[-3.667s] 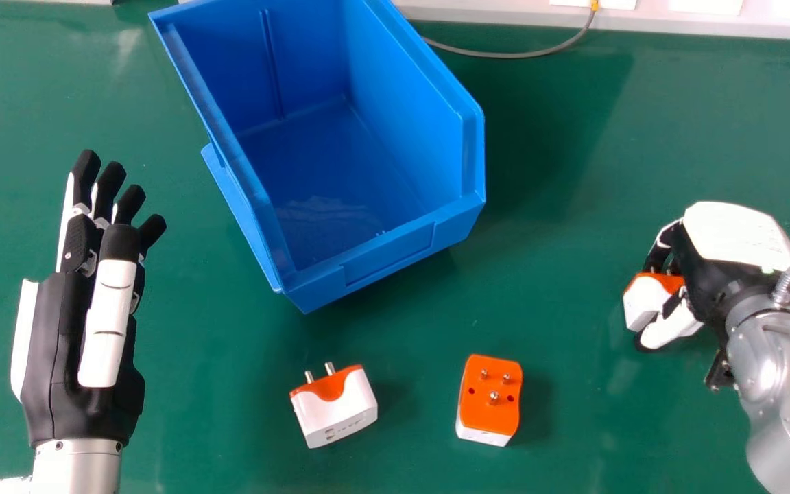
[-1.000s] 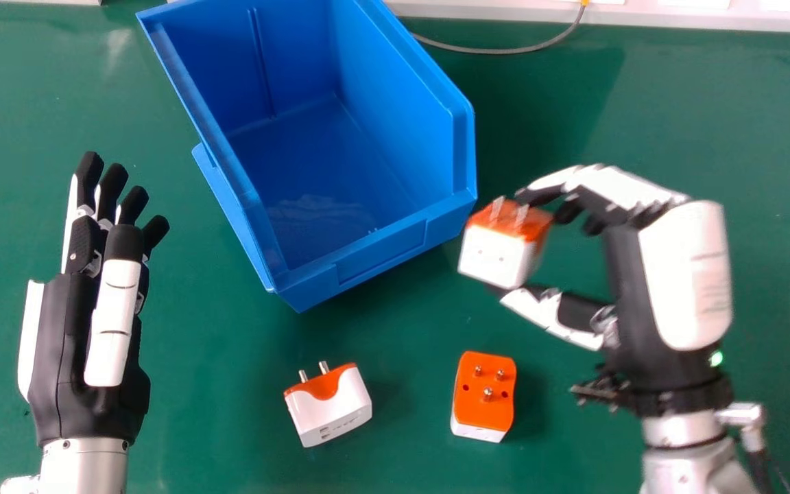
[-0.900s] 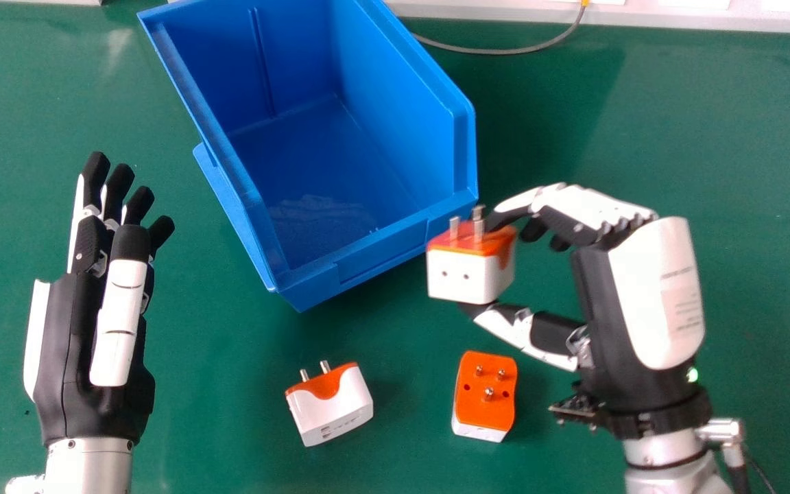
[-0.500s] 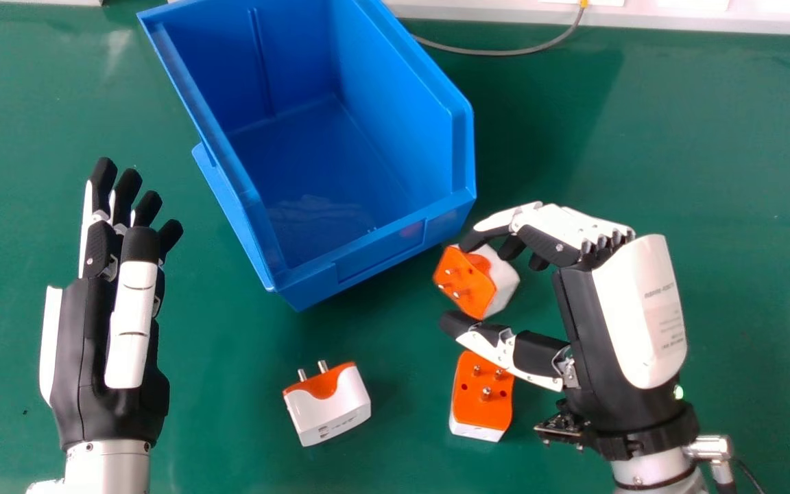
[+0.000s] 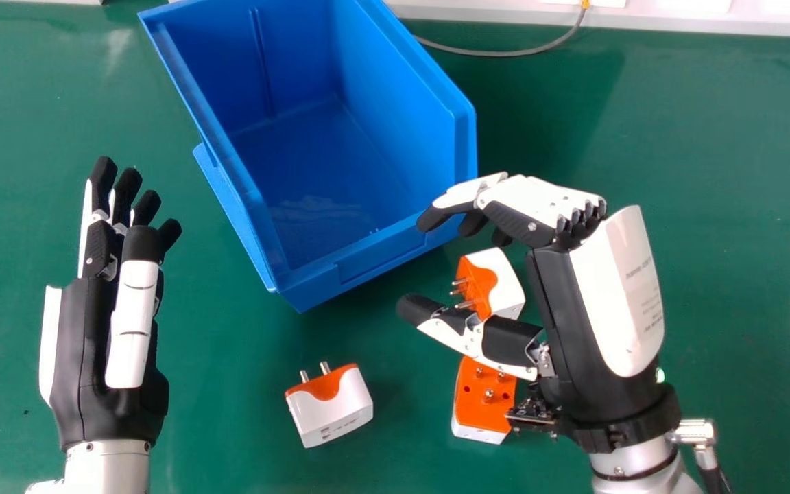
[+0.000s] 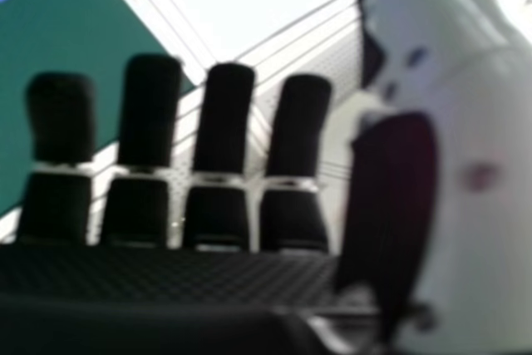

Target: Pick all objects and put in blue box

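Now adapter (image 5: 505,283) near box (image 5: 382,255), out of right robot hand (image 5: 566,302).

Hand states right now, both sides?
Left hand: open, empty.
Right hand: open, gripping nothing; a plug adapter shows in the gap between thumb and fingers.

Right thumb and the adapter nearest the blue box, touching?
Cannot tell. In the head view the right thumb overlaps the lower edge of the adapter, hiding any contact or gap.
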